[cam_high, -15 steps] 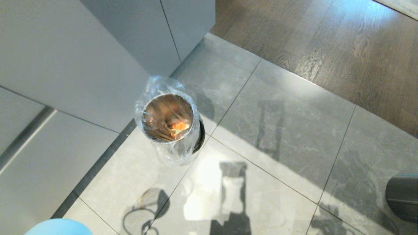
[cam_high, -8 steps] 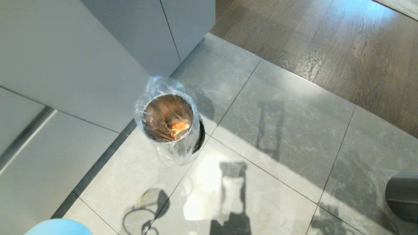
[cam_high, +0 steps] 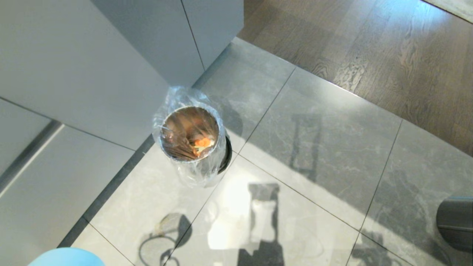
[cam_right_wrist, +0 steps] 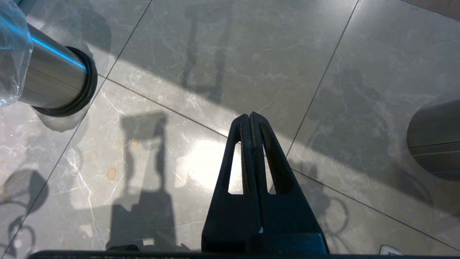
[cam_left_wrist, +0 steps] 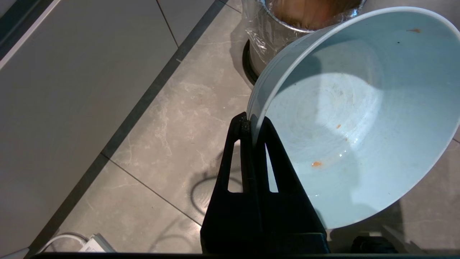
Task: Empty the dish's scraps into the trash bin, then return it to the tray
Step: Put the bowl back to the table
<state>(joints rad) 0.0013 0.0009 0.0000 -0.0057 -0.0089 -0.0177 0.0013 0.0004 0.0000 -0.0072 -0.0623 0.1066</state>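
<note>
The left gripper point(cam_left_wrist: 251, 126) pinches the emptied pale blue bowl point(cam_left_wrist: 354, 118) by its rim, tilted beside the steel trash bin point(cam_high: 192, 142) holding its scraps point(cam_high: 202, 143); the right gripper point(cam_right_wrist: 250, 118) is pressed together, idle

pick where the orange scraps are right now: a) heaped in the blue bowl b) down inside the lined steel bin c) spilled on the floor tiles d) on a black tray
b: the head view shows the scraps at the bottom of the trash bin, while the dish, clamped by the left gripper, holds only tiny specks.

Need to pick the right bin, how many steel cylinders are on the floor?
2: the lined trash bin beside the grey cabinet, and a larger brushed-steel cylinder at the head view's right edge.
</note>
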